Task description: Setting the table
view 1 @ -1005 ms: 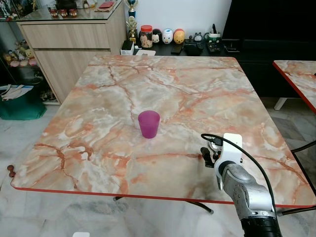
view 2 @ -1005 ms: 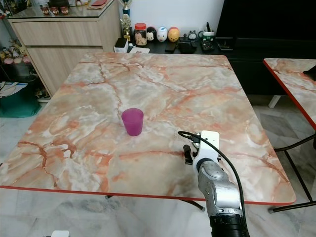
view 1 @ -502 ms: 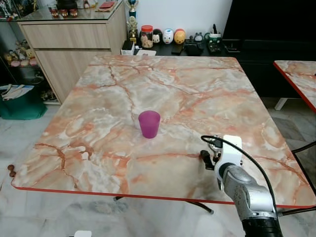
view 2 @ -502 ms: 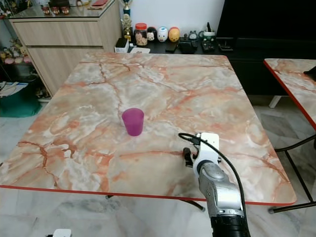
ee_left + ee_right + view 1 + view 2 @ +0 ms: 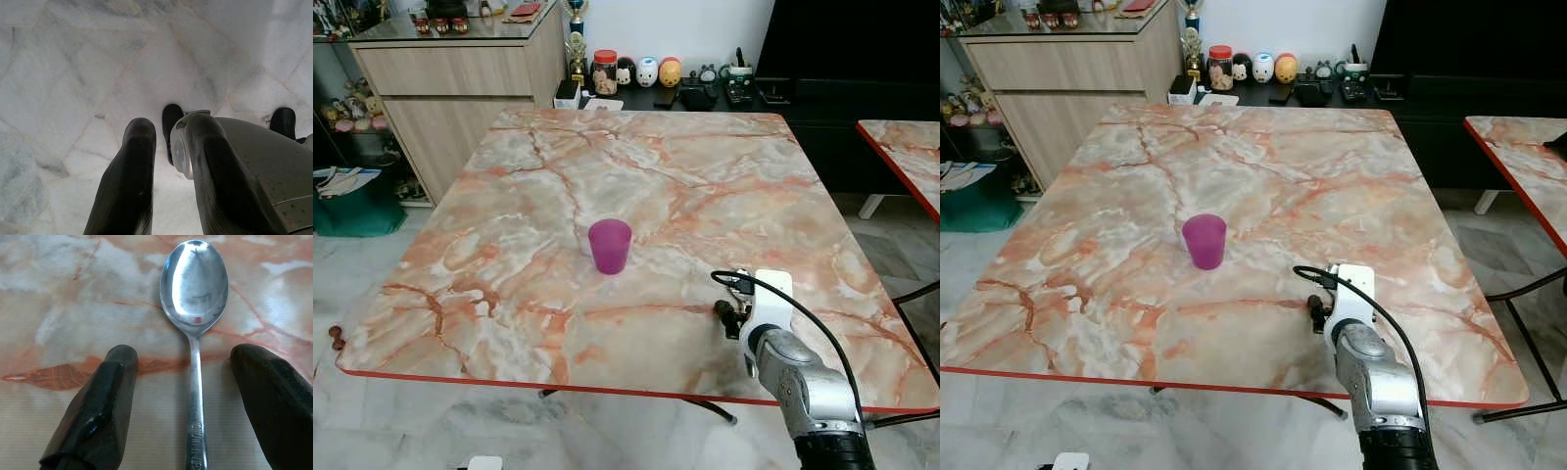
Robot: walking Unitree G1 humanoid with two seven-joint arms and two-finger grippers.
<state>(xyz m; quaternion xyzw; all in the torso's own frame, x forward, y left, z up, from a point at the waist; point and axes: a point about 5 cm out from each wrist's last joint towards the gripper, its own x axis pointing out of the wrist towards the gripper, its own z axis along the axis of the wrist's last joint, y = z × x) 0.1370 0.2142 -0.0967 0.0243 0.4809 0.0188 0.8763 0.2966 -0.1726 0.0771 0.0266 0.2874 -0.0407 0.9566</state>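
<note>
Near the table's (image 5: 509,323) front edge, toward its right corner, the right gripper (image 5: 188,396) has crept slightly to the right over the last second and now sits with its fingers spread wide either side of a spoon (image 5: 194,308) lying flat on the marble, nothing gripped. So the spoon looks yet to be picked up. The left gripper (image 5: 164,171) hangs narrow and empty over floor. The purple cup (image 5: 609,246) stands unmoved mid-table.
</note>
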